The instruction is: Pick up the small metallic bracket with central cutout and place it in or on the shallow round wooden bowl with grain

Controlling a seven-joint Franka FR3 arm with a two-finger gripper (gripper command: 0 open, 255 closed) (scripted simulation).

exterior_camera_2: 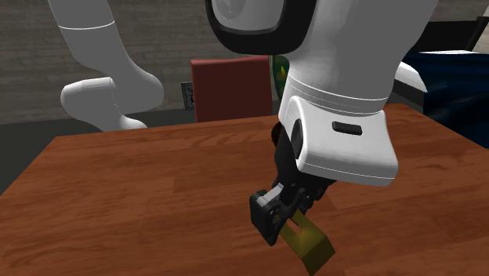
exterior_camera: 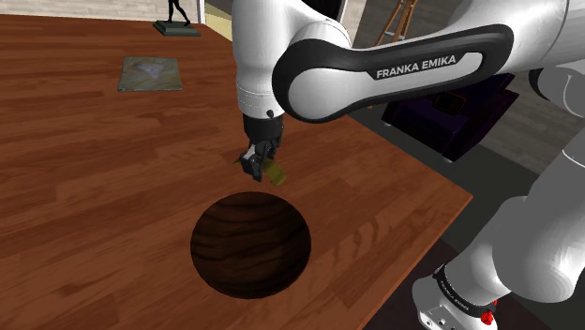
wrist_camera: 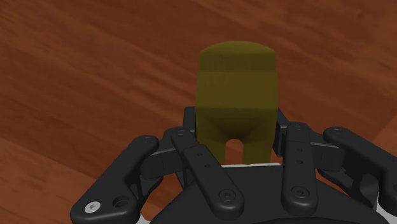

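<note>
Between the black fingers of the gripper [wrist_camera: 236, 141] sits the bracket [wrist_camera: 236, 89], a dull olive-yellow piece with a slot at its gripped end. The jaws are clamped on its two sides. It hangs over the table [exterior_camera: 94, 187], just beside the dark wooden bowl [exterior_camera: 214, 255]. It looks stiff, light and smooth, so it may slip. Holding it near the slot seems secure.

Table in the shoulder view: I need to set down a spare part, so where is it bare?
Bare wood spreads across the table at the shoulder view's left, between the grey mat and the dark wooden bowl. Crowded beside the bowl's far rim, where the gripper clasps the olive bracket.
</note>
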